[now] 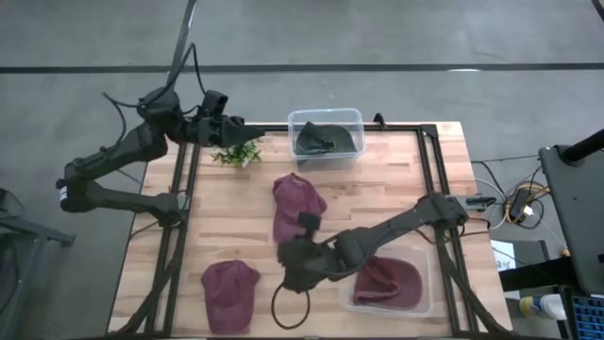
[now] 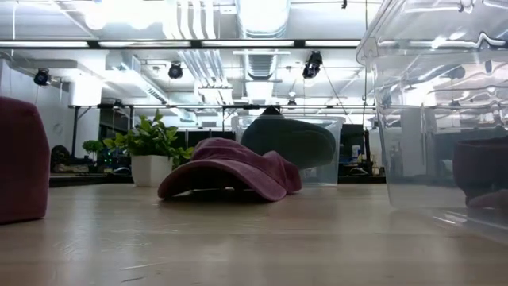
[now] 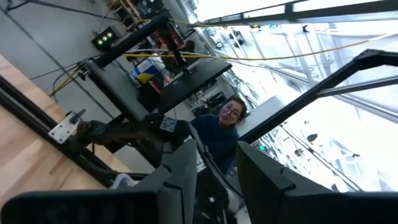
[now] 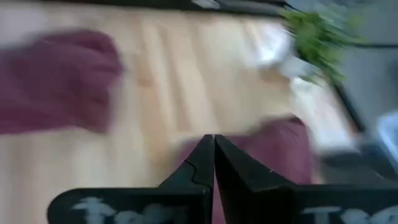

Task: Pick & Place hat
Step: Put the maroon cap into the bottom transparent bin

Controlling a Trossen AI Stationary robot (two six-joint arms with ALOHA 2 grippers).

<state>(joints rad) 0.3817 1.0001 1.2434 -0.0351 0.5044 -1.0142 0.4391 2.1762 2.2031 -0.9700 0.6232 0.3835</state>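
Three maroon hats (image 1: 295, 206) (one binned), right fingers (image 4: 213, 163) closed.

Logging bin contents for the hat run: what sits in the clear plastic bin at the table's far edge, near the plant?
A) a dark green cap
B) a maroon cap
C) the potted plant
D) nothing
A: the high view shows a dark green cap inside the clear plastic bin at the far edge; the small green potted plant stands outside it on the table.
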